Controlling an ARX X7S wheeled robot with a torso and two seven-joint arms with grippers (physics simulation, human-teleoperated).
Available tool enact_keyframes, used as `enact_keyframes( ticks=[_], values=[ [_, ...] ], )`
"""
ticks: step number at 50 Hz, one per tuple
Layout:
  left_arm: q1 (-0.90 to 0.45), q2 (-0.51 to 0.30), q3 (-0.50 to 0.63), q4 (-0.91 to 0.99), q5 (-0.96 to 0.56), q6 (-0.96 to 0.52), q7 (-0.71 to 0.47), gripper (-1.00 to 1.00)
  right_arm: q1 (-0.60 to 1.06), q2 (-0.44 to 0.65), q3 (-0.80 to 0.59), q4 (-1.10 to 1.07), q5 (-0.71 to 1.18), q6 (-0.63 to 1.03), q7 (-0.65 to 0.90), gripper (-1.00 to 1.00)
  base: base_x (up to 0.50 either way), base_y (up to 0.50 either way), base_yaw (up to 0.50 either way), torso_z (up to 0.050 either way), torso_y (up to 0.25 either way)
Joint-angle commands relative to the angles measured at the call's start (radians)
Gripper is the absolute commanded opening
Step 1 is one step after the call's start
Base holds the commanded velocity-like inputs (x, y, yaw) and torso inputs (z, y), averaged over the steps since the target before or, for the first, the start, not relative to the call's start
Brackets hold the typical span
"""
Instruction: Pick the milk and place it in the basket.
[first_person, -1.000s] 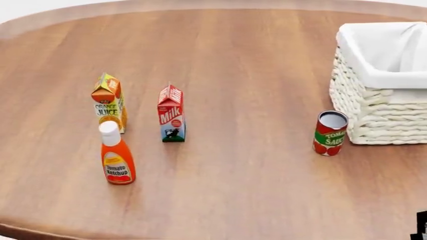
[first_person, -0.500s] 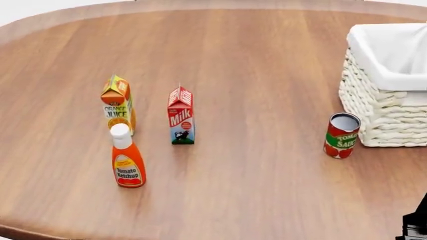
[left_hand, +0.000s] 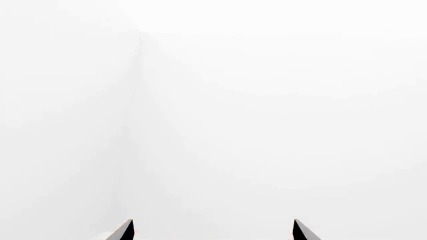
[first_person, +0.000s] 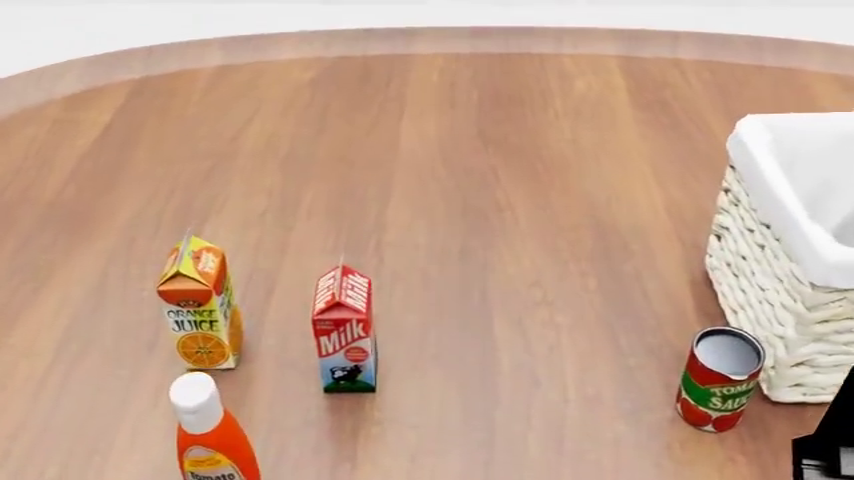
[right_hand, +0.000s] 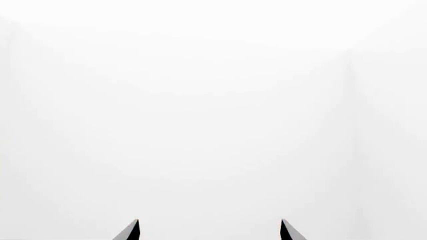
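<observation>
While milk (first_person: 344, 330) stands whole, basket (first_person: 787, 270) cut off, both claws' tips spread wide, empty.

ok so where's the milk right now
In the head view the milk stands upright on the table, left of centre, just right of the orange juice carton and behind the ketchup bottle.

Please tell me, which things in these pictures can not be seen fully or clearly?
- Ketchup bottle: head view, lower part cut off by the bottom edge.
- Basket: head view, right part cut off by the right edge; its inside is mostly out of frame.
- Right arm: head view, only a dark piece at the bottom right corner.
- Both wrist views: only the tips of the fingers against blank white; no table or milk in them.
</observation>
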Motion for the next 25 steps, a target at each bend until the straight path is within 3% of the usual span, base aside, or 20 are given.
enact_keyframes(
  ticks=[1, 25],
  values=[
    [0.008, -0.003, 0.012, -0.008, 0.012, 0.014, 0.003, 1.0, -0.009, 0.008, -0.033, 0.003, -0.014, -0.018, -0.01, 1.0, 0.5, 0.0, 0.0, 0.0, 0.0],
    [0.013, -0.01, 0.015, -0.014, 0.009, 0.023, -0.003, 1.0, -0.024, 0.025, -0.06, 0.008, -0.026, -0.045, 0.0, 1.0, 0.5, 0.0, 0.0, 0.0, 0.001]
  ],
)
